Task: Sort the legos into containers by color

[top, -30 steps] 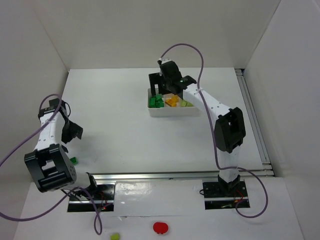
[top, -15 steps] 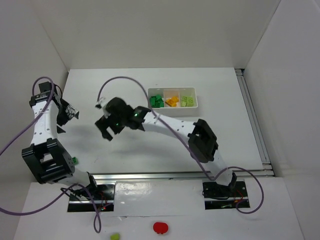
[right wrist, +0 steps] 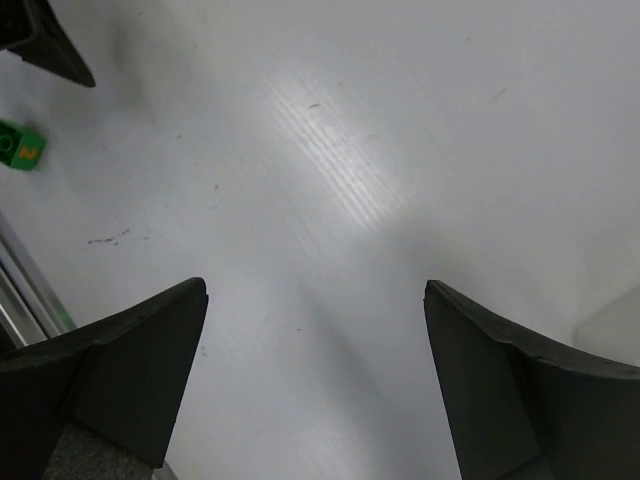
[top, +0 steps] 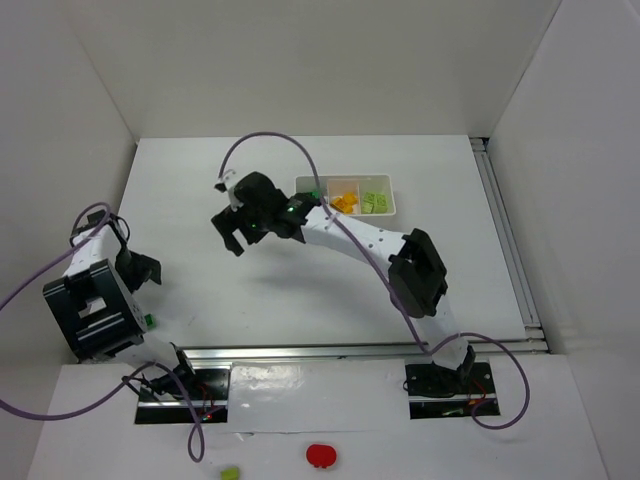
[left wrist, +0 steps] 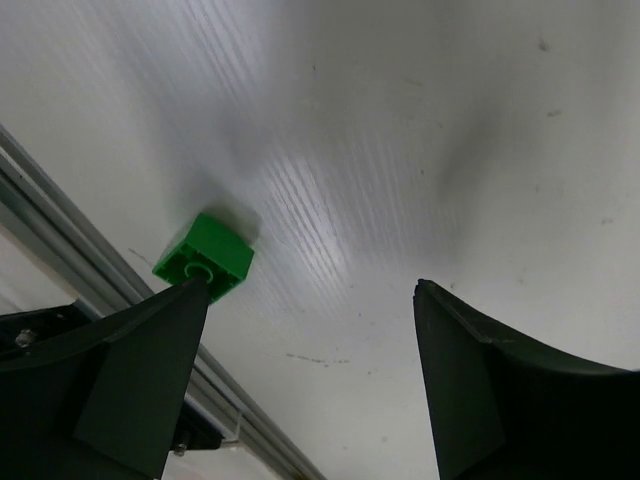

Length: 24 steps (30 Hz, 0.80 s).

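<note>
One dark green lego (top: 148,321) lies alone at the near left of the table, beside the front rail. In the left wrist view it (left wrist: 205,257) sits just past my left fingertip, outside the jaws. My left gripper (top: 143,270) (left wrist: 310,288) hangs open and empty above it. Reaching left over the middle of the table, my right gripper (top: 233,236) (right wrist: 315,287) is open and empty; its view shows the same green lego (right wrist: 20,147) far off. The white tray (top: 388,214) holds orange legos (top: 345,202) and pale green legos (top: 375,201); the right arm hides its left compartment.
An aluminium rail (top: 330,350) (left wrist: 60,235) runs along the table's near edge. On the ledge in front of the bases lie a red round object (top: 321,456) and a small pale yellow-green piece (top: 231,473). White walls close in the left, back and right.
My right arm has swung from the tray out to the left over the middle of the table. My left arm has drawn back toward the near left, closer to the lone green lego.
</note>
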{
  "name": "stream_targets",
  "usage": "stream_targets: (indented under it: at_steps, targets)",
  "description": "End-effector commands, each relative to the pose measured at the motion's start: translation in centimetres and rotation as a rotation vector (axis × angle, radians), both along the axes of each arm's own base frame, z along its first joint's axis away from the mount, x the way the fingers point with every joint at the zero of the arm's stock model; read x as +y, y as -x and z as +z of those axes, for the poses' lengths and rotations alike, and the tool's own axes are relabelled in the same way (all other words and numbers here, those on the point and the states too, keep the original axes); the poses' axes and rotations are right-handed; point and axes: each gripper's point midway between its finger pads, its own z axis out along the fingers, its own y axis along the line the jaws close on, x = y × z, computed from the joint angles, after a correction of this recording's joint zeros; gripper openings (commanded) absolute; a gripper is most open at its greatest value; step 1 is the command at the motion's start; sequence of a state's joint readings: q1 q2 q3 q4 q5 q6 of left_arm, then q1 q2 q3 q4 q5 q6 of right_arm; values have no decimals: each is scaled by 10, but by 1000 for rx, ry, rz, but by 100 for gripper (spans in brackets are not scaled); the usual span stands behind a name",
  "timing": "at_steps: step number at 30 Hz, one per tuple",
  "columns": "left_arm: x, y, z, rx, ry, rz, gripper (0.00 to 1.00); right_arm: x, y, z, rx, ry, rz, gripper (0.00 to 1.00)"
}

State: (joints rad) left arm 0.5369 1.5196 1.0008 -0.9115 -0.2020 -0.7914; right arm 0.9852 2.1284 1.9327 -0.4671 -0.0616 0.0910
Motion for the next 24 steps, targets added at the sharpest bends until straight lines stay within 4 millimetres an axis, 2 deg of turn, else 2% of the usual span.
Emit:
stream_targets:
  at_steps: [1,2,4,5,9,20,23,24]
  targets:
    - [9,11,-18,29,-10,97,93,-22,-9,51,-73,-49,-46,96]
    - [11,6,-21,-17,-11,108,93,-29,-12,42,-59,-27,-57,96]
    - [4,12,-28,-34,8,116,94,-37,-16,49,-64,-34,-71,96]
    - [4,14,-31,-33,9,116,94,-39,-15,42,-53,-18,-71,96]
    - [5,19,-31,-53,0,150,97,-50,-27,41,-48,-10,-100,96]
    - [13,5,-25,-119,5,124,99,-51,-26,34,-38,5,-100,96]
    - [8,-1,-24,-148,36,102,97,-50,-27,25,-24,24,-100,96]
    - [6,-2,-24,-154,47,90,97,-49,-28,29,-30,16,-100,96]
